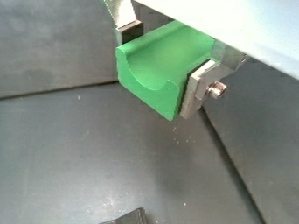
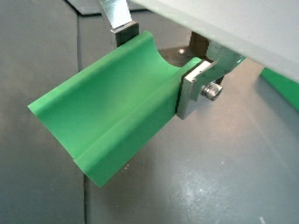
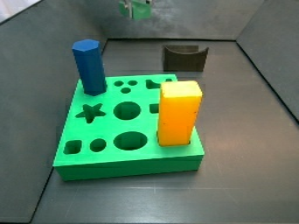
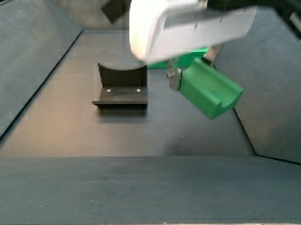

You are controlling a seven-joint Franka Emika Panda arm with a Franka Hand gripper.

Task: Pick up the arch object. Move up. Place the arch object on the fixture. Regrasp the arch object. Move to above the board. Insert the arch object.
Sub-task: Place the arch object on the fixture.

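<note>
The arch object is a green block with a curved notch, held in the air between the silver fingers in both wrist views. The gripper is shut on it, one finger on each side of the arch object. In a side view the gripper hangs high, with the arch object tilted, above the floor and to the right of the dark fixture. From the other side the gripper is at the top edge, behind the fixture and the green board.
A blue hexagonal prism and an orange-yellow block stand upright in the board. Grey walls enclose the dark floor on all sides.
</note>
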